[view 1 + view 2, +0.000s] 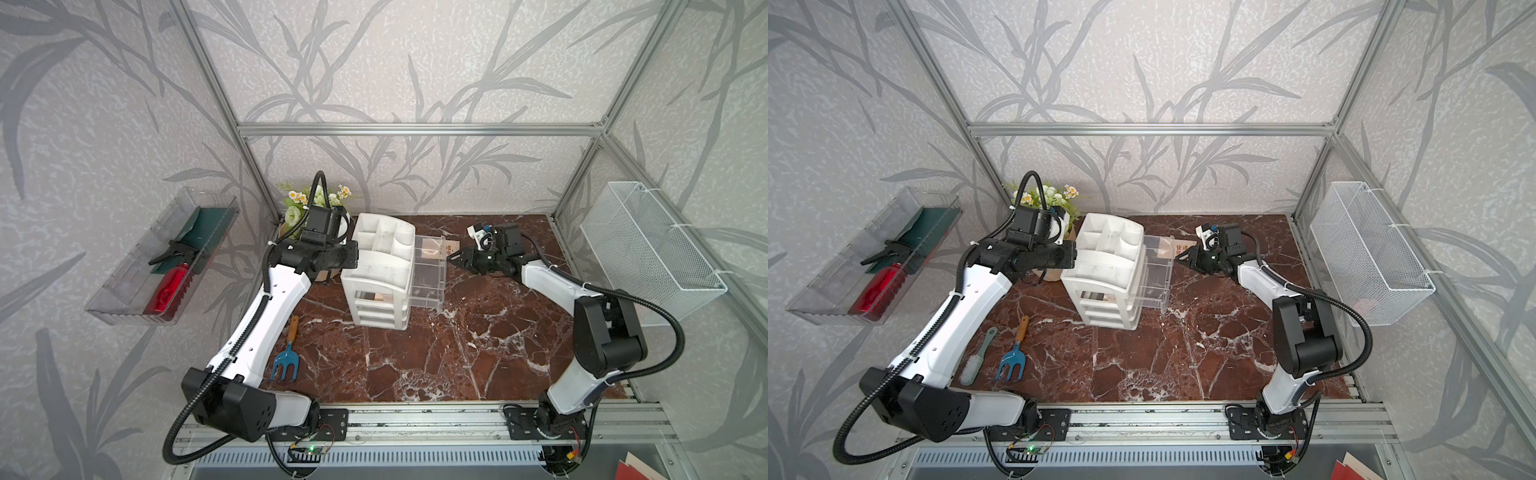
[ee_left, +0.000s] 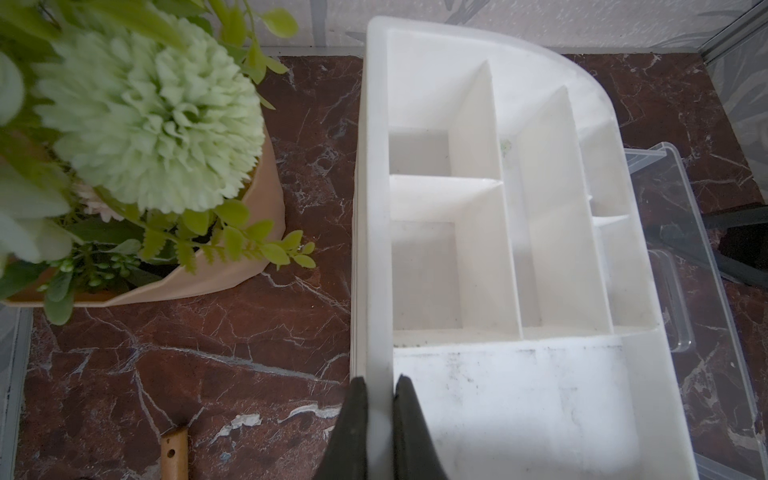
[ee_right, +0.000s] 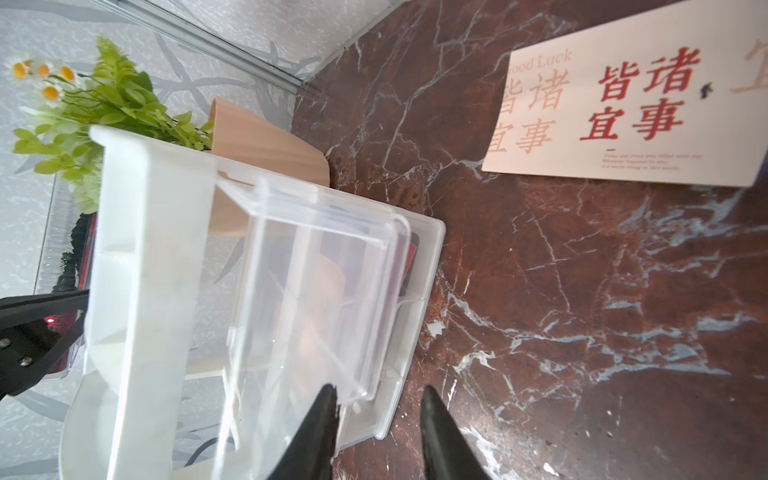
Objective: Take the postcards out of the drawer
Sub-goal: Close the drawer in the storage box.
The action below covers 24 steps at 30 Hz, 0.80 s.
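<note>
On the marble tabletop (image 3: 582,291) beside the pulled-out clear drawer (image 3: 316,270), one beige postcard (image 3: 623,116) lies flat. Right gripper (image 3: 379,395) hovers at the drawer's front, jaws apart; left gripper (image 2: 380,386) clamps the rim of the white organiser (image 2: 376,208).

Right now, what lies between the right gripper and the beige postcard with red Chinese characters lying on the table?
Nothing but bare red-brown marble tabletop, seen in the right wrist view between the right gripper and the beige postcard.
</note>
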Each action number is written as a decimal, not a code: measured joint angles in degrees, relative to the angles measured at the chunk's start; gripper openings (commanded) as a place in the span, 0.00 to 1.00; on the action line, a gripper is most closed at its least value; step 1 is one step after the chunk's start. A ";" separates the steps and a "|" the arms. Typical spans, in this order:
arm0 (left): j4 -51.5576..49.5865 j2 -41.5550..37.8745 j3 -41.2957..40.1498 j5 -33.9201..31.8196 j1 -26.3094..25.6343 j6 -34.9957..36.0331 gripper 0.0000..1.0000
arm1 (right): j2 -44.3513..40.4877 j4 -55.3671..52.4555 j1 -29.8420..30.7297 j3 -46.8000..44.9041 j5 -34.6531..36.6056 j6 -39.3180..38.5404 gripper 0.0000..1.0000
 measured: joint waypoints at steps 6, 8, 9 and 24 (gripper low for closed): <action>0.26 0.00 -0.13 0.42 0.00 -0.09 0.09 | -2.01 -0.04 2.45 0.02 0.50 -0.20 0.34; 0.26 0.00 -0.13 0.46 0.00 -0.09 0.09 | -2.01 -0.35 3.13 0.02 0.63 -0.22 0.34; 0.26 0.00 -0.13 0.48 0.00 -0.09 0.09 | -1.99 -0.39 3.48 0.02 0.70 -0.20 0.35; 0.72 -0.13 -0.44 0.61 0.02 -0.37 0.09 | -1.29 -1.64 8.59 2.38 1.62 -0.26 0.35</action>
